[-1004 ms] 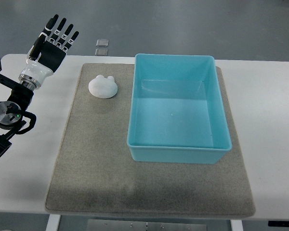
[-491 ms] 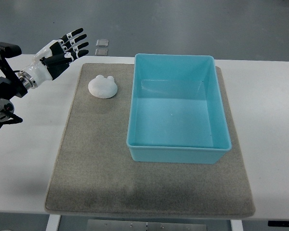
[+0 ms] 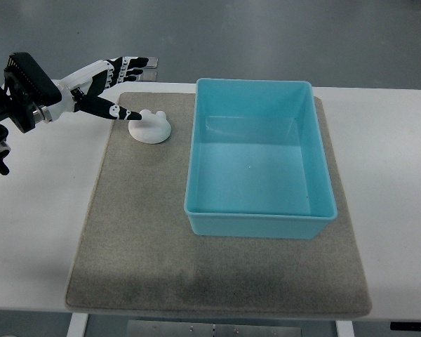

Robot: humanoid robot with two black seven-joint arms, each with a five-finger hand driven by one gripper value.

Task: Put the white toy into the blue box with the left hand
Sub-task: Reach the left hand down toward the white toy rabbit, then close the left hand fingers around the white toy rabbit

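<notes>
while the grey mat (image 3: 147, 239) covers the white table (image 3: 393, 175), the blue box (image 3: 258, 158) sits at its 2 o'clock; the white toy (image 3: 150, 127) lies at 11, the left hand (image 3: 102, 81) splayed, unclenched, thumb beside it.

A white table (image 3: 393, 140) carries a grey mat (image 3: 140, 246) and stands on a grey floor (image 3: 266, 35) with two small squares (image 3: 149, 64).

Box (image 3: 260, 227) on mat (image 3: 140, 253), right half. Toy (image 3: 151, 128) on mat, left of box, near its far corner. Left hand (image 3: 102, 82) left of toy.
</notes>
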